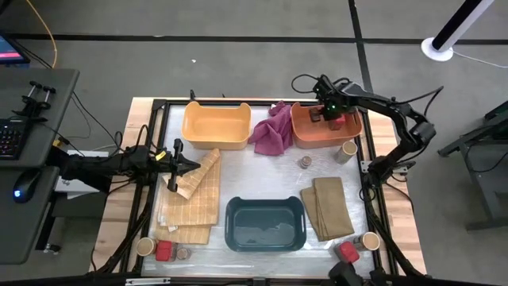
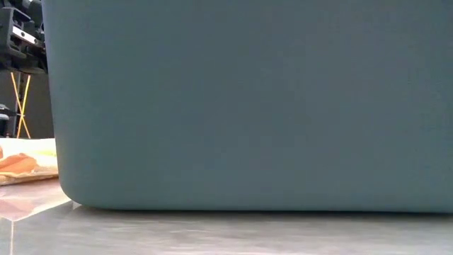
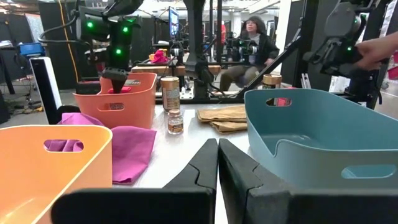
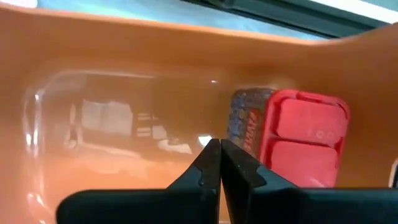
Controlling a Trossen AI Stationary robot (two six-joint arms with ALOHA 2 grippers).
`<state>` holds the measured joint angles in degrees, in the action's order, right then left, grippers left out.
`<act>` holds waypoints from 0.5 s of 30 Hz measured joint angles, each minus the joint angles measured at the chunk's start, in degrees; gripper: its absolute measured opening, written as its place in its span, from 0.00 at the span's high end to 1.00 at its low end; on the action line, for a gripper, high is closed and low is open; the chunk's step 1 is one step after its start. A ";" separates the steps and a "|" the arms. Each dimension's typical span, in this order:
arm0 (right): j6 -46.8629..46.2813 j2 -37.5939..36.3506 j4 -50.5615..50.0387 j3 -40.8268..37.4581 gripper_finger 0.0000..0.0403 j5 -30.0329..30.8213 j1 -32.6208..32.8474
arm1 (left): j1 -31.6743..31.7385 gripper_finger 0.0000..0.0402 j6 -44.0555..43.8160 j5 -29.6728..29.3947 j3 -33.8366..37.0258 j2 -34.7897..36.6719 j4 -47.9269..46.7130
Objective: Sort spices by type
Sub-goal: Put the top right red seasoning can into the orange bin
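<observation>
My right gripper (image 1: 321, 116) reaches down into the orange bin (image 1: 305, 137), shut and empty (image 4: 219, 149). A red tin (image 4: 305, 137) lies on the bin floor just beside its fingertips. My left gripper (image 1: 187, 165) waits shut over the near-left tan cloth (image 1: 194, 202). Between the bins, a tan cylinder (image 1: 347, 149) and a small dark-topped jar (image 1: 305, 162) stand on the table; the left wrist view shows them as cylinder (image 3: 170, 93) and jar (image 3: 175, 121). At the near left corner stand a cylinder (image 1: 146, 246), a red tin (image 1: 164, 251) and a jar (image 1: 183, 253). At the near right stand a red tin (image 1: 347, 252) and a cylinder (image 1: 370, 241).
A yellow bin (image 1: 216, 125) sits far left and a teal bin (image 1: 265, 224) near centre, whose wall (image 2: 248, 106) fills the low view. A magenta cloth (image 1: 272, 131) lies between the far bins. A folded tan cloth (image 1: 332, 206) lies near right. A person (image 3: 249, 37) sits beyond the table.
</observation>
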<state>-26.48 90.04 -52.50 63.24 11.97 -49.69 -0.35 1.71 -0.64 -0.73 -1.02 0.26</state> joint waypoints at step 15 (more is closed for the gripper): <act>1.50 0.00 -4.86 0.00 1.00 1.46 -0.20 | 0.00 1.00 -0.01 -0.01 0.00 0.00 0.00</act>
<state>-24.99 90.04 -57.35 63.24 13.43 -49.89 -0.35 1.70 -0.66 -0.73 -1.02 0.26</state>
